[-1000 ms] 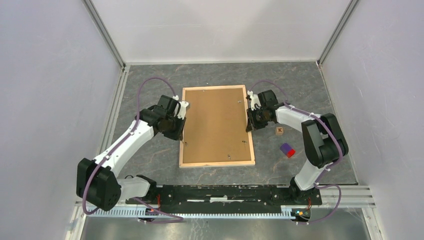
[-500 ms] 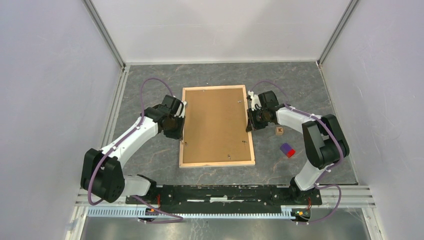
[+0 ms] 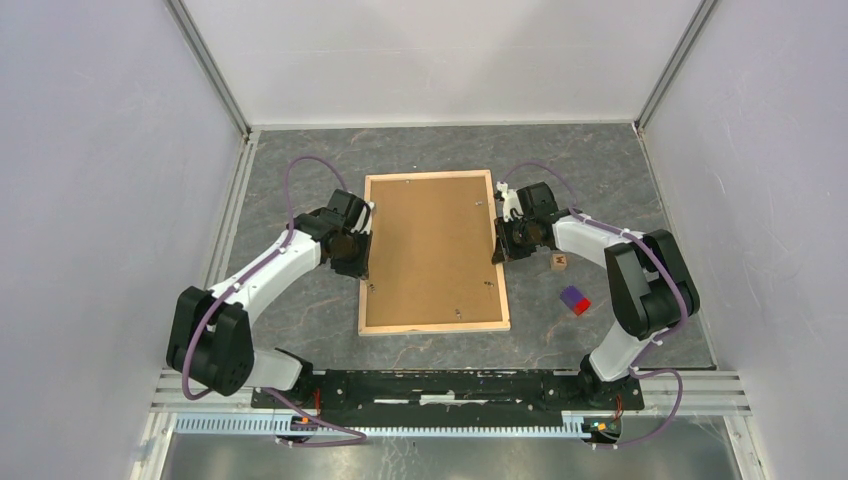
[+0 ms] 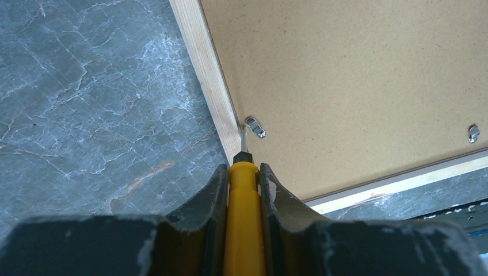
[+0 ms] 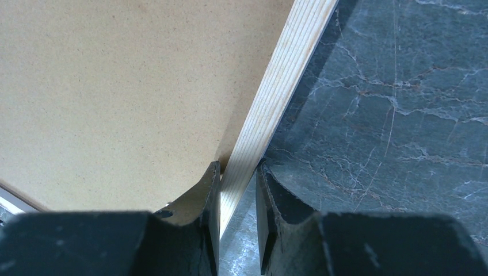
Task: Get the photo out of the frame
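The frame (image 3: 432, 326) lies face down, its brown backing panel (image 3: 430, 250) up; the photo is hidden. My left gripper (image 3: 358, 264) is at the frame's left edge, shut on a yellow screwdriver (image 4: 244, 218). The screwdriver's metal tip reaches a small metal clip (image 4: 255, 127) by the pale wood edge (image 4: 207, 75). My left gripper also shows in the left wrist view (image 4: 243, 178). A second clip (image 4: 473, 133) sits further along. My right gripper (image 3: 499, 248) is at the frame's right side. In the right wrist view it (image 5: 237, 178) is closed narrowly over the wood edge (image 5: 288, 80).
A small wooden block (image 3: 559, 262) and a blue and red block (image 3: 574, 300) lie on the marble table right of the frame. White walls enclose the table on three sides. A black rail (image 3: 450, 385) runs along the near edge.
My left arm has swung its elbow inward, and its gripper has edged slightly towards the frame's left edge. The right arm and the frame have not moved.
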Controlling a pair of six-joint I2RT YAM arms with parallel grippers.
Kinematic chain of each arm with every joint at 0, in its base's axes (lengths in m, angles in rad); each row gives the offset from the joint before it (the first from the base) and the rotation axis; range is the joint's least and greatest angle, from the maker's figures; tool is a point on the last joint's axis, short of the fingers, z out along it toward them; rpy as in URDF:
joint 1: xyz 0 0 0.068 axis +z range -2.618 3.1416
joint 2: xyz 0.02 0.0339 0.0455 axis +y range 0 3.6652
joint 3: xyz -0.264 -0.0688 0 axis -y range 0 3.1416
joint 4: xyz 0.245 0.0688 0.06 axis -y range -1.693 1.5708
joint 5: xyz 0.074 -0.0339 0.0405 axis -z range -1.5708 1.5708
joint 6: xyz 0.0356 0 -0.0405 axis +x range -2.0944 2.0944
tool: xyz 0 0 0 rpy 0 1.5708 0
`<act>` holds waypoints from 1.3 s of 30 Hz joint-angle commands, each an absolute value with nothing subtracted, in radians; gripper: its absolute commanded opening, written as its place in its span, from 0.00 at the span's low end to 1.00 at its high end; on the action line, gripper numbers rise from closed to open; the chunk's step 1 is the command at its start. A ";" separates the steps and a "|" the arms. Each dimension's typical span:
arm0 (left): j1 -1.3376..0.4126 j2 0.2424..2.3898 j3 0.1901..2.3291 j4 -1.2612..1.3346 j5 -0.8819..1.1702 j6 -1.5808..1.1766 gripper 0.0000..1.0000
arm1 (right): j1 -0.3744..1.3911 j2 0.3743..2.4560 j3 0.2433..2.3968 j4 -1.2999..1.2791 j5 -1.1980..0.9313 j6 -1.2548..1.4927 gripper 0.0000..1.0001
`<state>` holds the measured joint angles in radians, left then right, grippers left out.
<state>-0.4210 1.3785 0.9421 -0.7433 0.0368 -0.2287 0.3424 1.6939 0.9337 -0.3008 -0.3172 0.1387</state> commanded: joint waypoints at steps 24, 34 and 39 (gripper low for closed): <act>-0.492 1.386 0.928 -0.652 0.158 -0.239 0.02 | 0.363 1.737 0.908 -0.303 -0.347 0.119 0.00; -0.419 1.353 0.948 -0.699 0.052 -0.228 0.02 | 0.363 1.735 0.901 -0.300 -0.344 0.119 0.00; -0.420 1.378 0.945 -0.692 0.094 -0.207 0.02 | 0.363 1.738 0.904 -0.301 -0.347 0.120 0.00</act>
